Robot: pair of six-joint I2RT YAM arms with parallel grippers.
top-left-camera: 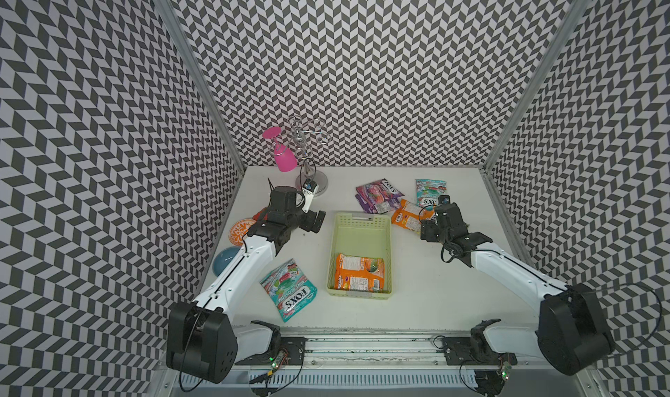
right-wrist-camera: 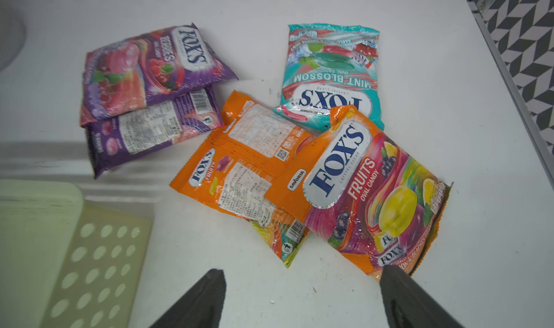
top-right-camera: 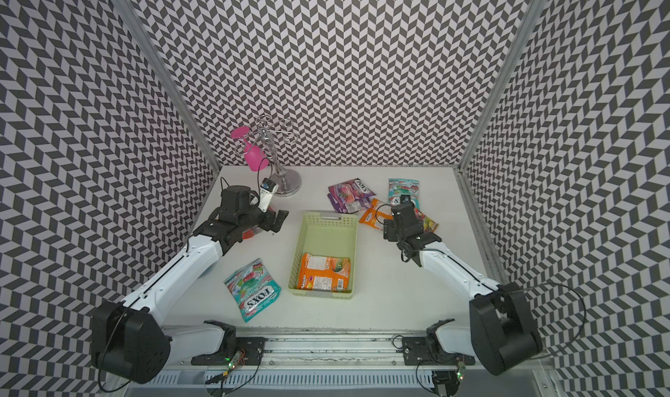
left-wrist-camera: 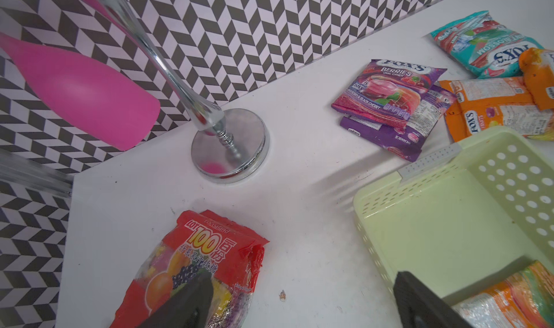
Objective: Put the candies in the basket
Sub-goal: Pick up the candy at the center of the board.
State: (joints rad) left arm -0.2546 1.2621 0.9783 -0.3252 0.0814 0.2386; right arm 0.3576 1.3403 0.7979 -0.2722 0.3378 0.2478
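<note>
Both grippers gape empty on either side of the basket on the counter.

One orange bag lies in the basket's near end, and the far half is bare. The left gripper hangs at the basket's far-left corner, one finger above a red bag, the other above the rim. The right gripper, fingers apart, sits at the edge of two overlapping orange bags. Beyond them, towards the back wall, lie purple bags and a far teal bag. A near teal bag lies left of the basket. The counter right of the basket is open.
</note>
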